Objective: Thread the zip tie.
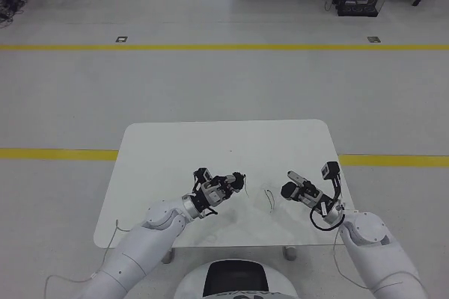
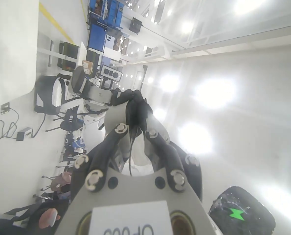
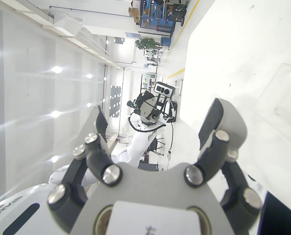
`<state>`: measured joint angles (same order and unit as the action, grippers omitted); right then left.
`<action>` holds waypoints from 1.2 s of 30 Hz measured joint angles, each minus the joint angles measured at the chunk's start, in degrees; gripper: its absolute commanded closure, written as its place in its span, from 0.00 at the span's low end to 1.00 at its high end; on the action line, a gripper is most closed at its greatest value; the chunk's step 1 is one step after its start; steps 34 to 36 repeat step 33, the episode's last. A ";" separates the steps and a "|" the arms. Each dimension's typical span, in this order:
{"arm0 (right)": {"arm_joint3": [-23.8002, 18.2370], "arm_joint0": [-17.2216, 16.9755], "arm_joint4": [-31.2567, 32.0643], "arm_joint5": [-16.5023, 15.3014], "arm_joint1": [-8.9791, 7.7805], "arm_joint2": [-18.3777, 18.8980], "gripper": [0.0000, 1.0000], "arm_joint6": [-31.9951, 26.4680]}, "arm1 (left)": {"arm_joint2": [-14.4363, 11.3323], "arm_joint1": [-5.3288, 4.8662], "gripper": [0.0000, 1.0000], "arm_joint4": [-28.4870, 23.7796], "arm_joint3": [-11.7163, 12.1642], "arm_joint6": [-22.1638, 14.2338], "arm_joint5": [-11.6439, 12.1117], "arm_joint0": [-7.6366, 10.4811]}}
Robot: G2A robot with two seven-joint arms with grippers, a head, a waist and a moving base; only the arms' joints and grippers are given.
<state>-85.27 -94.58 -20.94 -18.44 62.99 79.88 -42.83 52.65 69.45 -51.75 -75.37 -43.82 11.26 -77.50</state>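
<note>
**A:** Zip tie, location?

**B:** A thin dark zip tie (image 2: 131, 147) is pinched in the left gripper (image 2: 135, 102). Its free end trails back from the fingers (image 2: 116, 140) toward the wrist. It is held above the table (image 1: 224, 142), over the near half.

**A:** State of that gripper?

**B:** The fingers are closed on the zip tie, tips together.

**A:** The other arm?

**B:** The right gripper (image 3: 157, 111) has its fingers (image 3: 212, 121) spread wide with nothing between them. From above, it (image 1: 290, 189) faces the left gripper (image 1: 236, 182) across a gap, well apart, both well in from the table's near edge.

**A:** Anything else on the table?

**B:** One item: a thin dark strand (image 1: 269, 198), curled, lying flat between the two grippers and touching neither. I cannot tell what it is.
</note>
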 measured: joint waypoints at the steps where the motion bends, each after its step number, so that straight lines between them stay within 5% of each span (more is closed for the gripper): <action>1: -0.24 -0.02 0.29 -0.01 -0.03 -0.15 0.00 -0.46 | 0.06 -0.10 1.00 0.68 -0.19 -0.07 -0.23 -0.09; 11: -0.37 -0.06 0.62 0.05 -0.08 -0.28 0.00 -1.30 | 0.11 -0.15 1.00 1.26 -1.00 1.09 -0.90 -0.37; 24: -0.91 -0.94 -1.18 -0.16 -0.20 0.81 0.00 -0.66 | 2.35 -0.43 1.00 -4.05 -3.12 -6.20 2.15 -1.81; 36: -0.90 -0.93 -1.18 -0.16 -0.19 0.80 0.00 -0.62 | 2.36 -0.43 1.00 -4.08 -3.09 -6.25 2.11 -1.80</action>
